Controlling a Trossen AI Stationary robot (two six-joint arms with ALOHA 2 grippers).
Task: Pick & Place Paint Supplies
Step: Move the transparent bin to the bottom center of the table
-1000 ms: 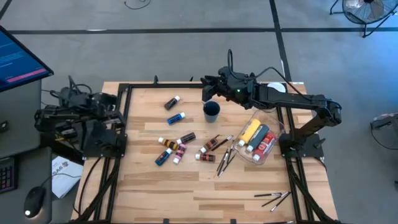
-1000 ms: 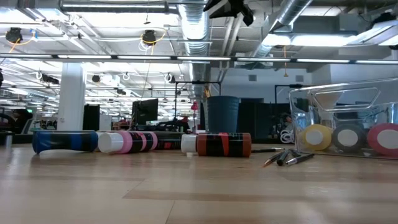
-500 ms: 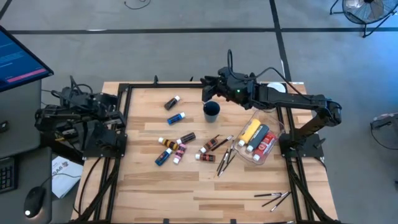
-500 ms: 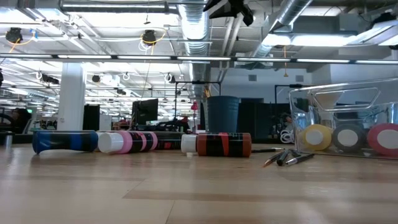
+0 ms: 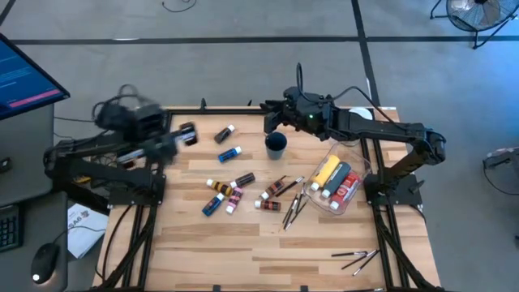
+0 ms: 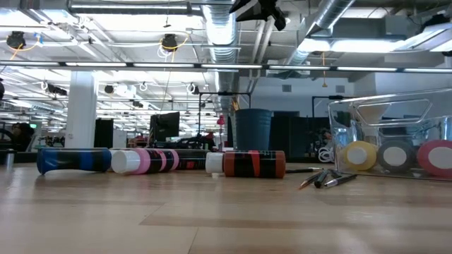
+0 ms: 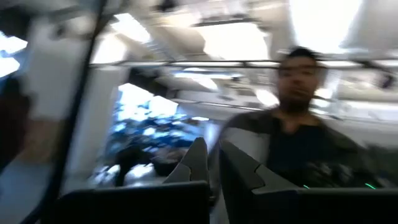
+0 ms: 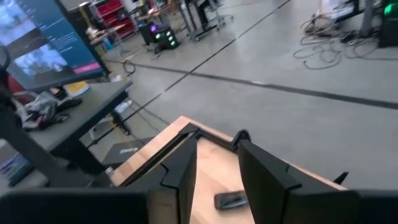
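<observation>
1. The left gripper (image 5: pixel 188 134) is raised over the table's (image 5: pixel 243 251) left edge near the far left corner; its fingers (image 7: pixel 194 163) are closed together and hold nothing.
2. The right gripper (image 5: pixel 272 116) hangs over the far edge, just beyond the dark cup (image 5: pixel 276 144). Its fingers (image 8: pixel 183 167) stand partly apart with nothing between them.
3. Two tubes (image 5: pixel 226 143) lie on the far side, left of the cup.
4. A cluster of tubes (image 5: pixel 227 193) lies at mid-table; two more tubes (image 5: pixel 272 195) lie beside it, towards the right.
5. Brushes (image 5: pixel 293 207) lie just right of these, near the clear container (image 5: pixel 355 174).
6. The container lies at the right edge and holds the yellow bottle (image 5: pixel 327 172) with two further bottles (image 5: pixel 343 185) beside it.
7. More brushes (image 5: pixel 357 259) lie near the near right corner.
8. A person (image 7: pixel 298 124) shows blurred in the left wrist view, beyond the table.
</observation>
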